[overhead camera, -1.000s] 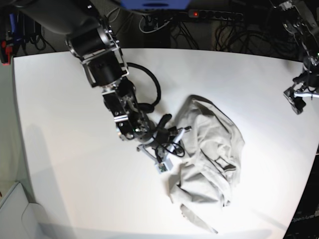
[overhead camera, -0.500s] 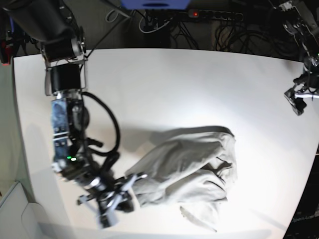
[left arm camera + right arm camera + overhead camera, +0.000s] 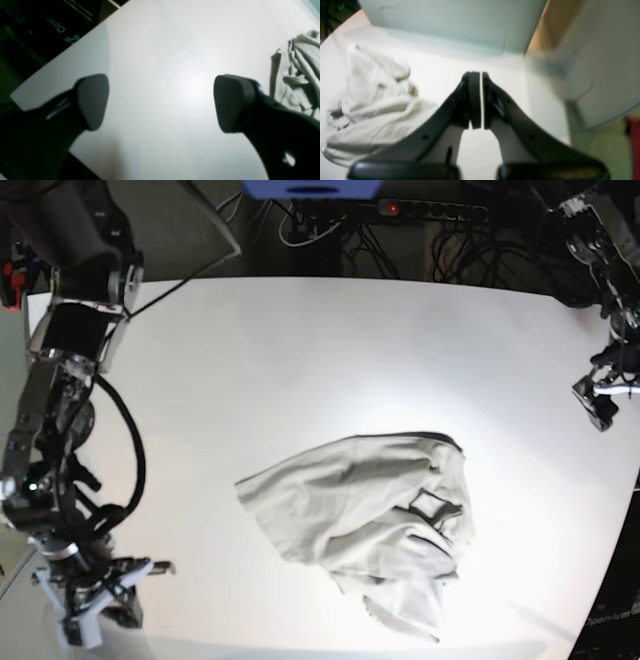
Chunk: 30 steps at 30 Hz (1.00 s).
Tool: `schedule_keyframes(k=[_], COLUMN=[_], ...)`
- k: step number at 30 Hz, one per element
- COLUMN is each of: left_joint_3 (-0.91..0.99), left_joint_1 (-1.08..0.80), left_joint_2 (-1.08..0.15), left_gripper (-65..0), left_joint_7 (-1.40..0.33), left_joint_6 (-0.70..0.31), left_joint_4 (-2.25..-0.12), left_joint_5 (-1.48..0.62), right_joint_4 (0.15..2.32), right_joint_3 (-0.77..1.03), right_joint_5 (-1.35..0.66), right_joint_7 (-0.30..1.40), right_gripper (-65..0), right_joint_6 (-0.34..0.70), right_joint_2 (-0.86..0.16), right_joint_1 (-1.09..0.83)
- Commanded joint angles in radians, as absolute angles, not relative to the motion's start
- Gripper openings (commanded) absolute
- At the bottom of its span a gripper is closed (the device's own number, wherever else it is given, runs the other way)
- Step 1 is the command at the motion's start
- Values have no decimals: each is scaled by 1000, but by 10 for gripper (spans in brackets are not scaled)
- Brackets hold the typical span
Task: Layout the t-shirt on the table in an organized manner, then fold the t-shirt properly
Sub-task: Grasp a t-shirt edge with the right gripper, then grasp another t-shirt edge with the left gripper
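Here, at the near left edge of the table point(image 3: 300, 330), the right gripper point(image 3: 100, 605) hangs high over the corner, its fingers point(image 3: 475, 100) pressed together with only a hairline of light between them and nothing caught in them. Its arm point(image 3: 60, 410) drops down the left side of the base view from the far left corner. In the right wrist view the table edge and a pale surface beyond it are blurred, and the shirt point(image 3: 370, 112) lies off to the left of the closed fingers, apart from them.

Right of that, near the middle of the table and a little toward the near right, the shirt point(image 3: 370, 515) lies in a rumpled heap. It is a pale grey-beige mound with deep folds; a dark-edged opening shows near its right side, and a loose flap trails toward the near edge. Neither gripper touches it.

At the far right edge the left gripper point(image 3: 600, 395) hovers, well apart from the shirt. In the left wrist view its two dark pads point(image 3: 92, 100) stand spread wide with bare white table between them, empty, and a crumpled corner of the shirt point(image 3: 297, 75) shows at the right of that view.
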State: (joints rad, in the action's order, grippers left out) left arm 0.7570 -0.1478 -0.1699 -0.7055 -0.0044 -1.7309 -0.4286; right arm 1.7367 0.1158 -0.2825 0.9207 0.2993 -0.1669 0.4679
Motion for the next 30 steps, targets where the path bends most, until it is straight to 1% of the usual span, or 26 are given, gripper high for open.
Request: schedule_keyframes(k=[1,4,8,12,15,18,22,25,27,30], left_joint_3=[759,748,679,572,481,390,323,328,326,318], left_joint_1=[-139,-113,-53,28,90,151,236,269,278,280], left_joint_2=[-179,-168,-154,-153,-153,-153,-142,-102,-84,-58], left_gripper=[0,0,0,0,0,0,0,0,0,0], left_joint_7=[-684,-684,-684,-684,-677,-674,-671,-659,-621,-579], left_joint_6=[-8,-10,-10,-4,-4,-2,-2,-1,-1,-1], left_joint_4=[-1751,-1750,-1750,-1732,-1678,-1596,-1403,-1285,-1222,-1167], left_joint_5=[-437,-437,-437,-429,-426,-426,-427,-427,-426,-426], right_joint_4=[1735,1666,1592,1581,1583,1584,1586,1587,1587,1587], right_joint_3=[105,68,-1,-41,-47,-48,-50,-50,-50,-50], right_joint_5=[-303,-303,-303,-303,-303,-303,-303,-303,-303,-303], right_joint_7=[898,898,898,897,898,903,903,905,905,905], right_gripper=[-650,-650,-650,-650,-650,-649,-649,-649,-649,-649], right_joint_6=[305,305,305,305,305,305,305,305,305,305], right_joint_2=[-150,-104,-67,-58,-58,-62,-62,-64,-64,-64], right_joint_1=[476,432,384,348,337,326,318,308,303,303])
